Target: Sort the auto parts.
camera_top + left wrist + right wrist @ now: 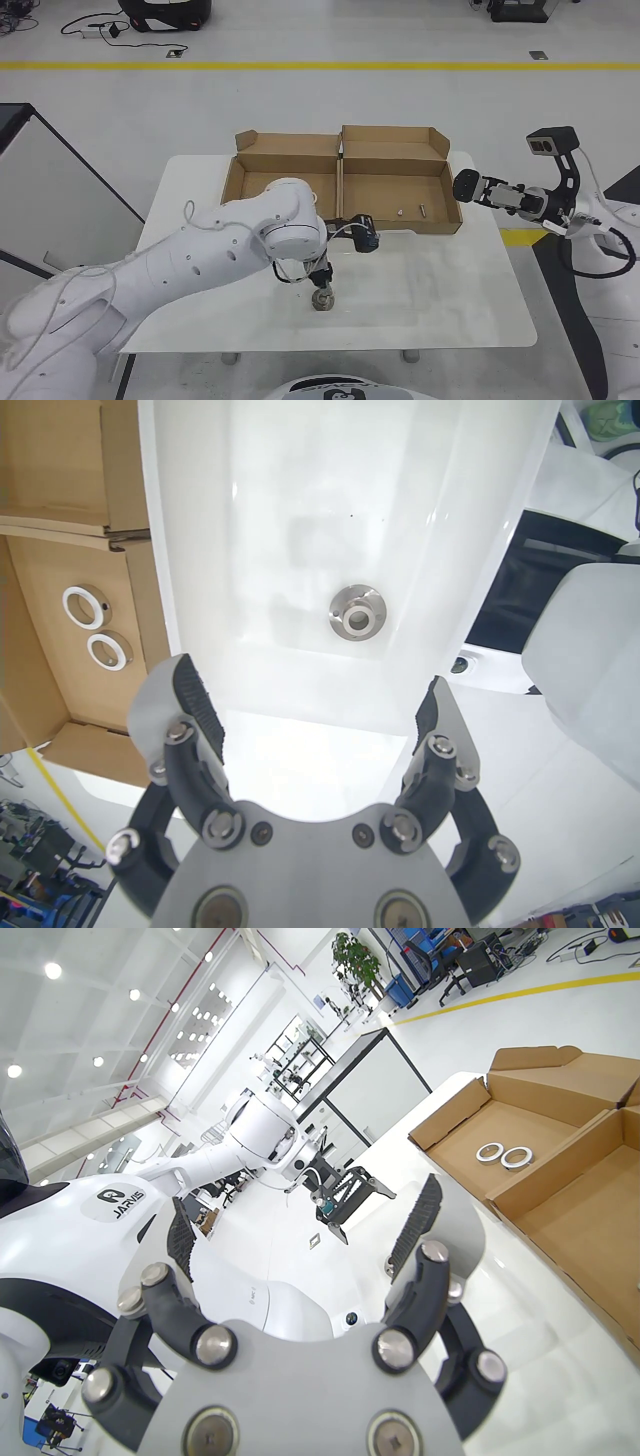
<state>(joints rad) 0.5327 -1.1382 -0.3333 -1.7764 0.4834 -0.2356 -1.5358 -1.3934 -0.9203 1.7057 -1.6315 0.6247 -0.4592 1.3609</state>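
A round metal flange [357,618] with a centre bore lies flat in the white tray on the table [310,500], seen from above near the front edge as the flange [323,300]. My left gripper [315,700] hangs just above it, open, with nothing between its ribbed pads [197,695]. From above, the left gripper [320,282] sits under the arm's wrist. Two silver rings [82,607] [110,650] lie in the left cardboard box [250,185]. My right gripper [300,1233] is open and holds nothing, and this right gripper [465,187] hovers at the right box's outer end.
The right cardboard box [440,190] holds two small metal pieces [398,212] [422,210]. Both boxes stand side by side at the table's back, flaps up. The rings [490,1151] [517,1156] and the left gripper [350,1200] also appear in the right wrist view.
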